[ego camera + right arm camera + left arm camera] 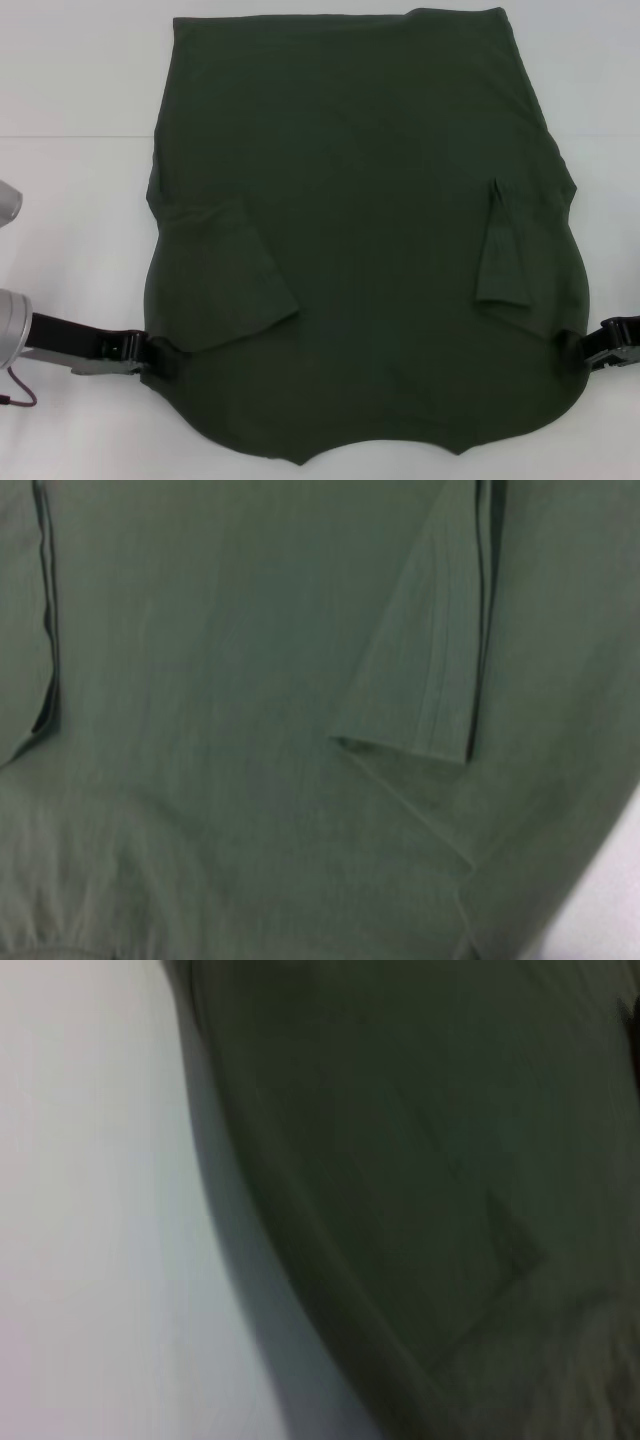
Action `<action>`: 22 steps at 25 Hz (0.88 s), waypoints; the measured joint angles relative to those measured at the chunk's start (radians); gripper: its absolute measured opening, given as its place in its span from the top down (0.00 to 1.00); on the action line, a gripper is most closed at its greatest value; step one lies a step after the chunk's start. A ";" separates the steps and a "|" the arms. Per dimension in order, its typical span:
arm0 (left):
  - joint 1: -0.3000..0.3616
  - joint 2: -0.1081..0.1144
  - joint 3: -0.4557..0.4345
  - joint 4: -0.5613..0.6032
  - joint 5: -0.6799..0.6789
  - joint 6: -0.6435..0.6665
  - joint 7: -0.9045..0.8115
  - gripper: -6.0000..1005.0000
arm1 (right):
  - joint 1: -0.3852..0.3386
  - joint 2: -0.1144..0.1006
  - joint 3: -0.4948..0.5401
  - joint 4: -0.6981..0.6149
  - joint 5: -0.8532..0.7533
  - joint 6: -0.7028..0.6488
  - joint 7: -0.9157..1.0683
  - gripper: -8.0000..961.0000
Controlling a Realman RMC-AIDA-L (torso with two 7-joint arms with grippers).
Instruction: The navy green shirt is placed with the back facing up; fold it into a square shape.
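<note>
1. Head view: the navy green shirt [365, 230] lies spread on the white worktop [70, 70], both sleeves already turned inward, its long axis running away from the robot. The left tool [160, 352] meets the shirt's near left edge and the right tool [578, 350] its near right edge, so the cloth lies between the two arms, each equally near its own side. The left appears to pinch the fabric, though how far the fingers of either tool are closed cannot be told.
2. Left wrist view: the shirt's edge [300, 1220] curves across bare worktop [90, 1210]; no fingers show.
3. Right wrist view: a folded-in sleeve [430, 690] lies flat on the shirt's back; no fingers show here either. Judged from this, the next fold likely carries the near end toward the far end.
</note>
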 joint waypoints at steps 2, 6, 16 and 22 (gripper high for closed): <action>0.001 0.002 0.000 -0.001 -0.008 0.002 0.000 0.95 | 0.000 -0.001 0.000 0.000 0.000 -0.003 -0.001 0.49; 0.001 0.005 0.000 -0.002 -0.011 0.005 0.000 0.95 | 0.002 0.000 -0.015 -0.003 0.000 -0.007 -0.004 0.68; 0.004 0.019 -0.002 -0.002 -0.016 0.044 -0.003 0.95 | 0.005 -0.013 -0.017 -0.012 0.017 -0.080 -0.037 0.92; 0.003 0.054 -0.026 -0.029 -0.017 0.202 -0.003 0.95 | -0.005 -0.016 -0.012 -0.027 0.034 -0.288 -0.113 0.92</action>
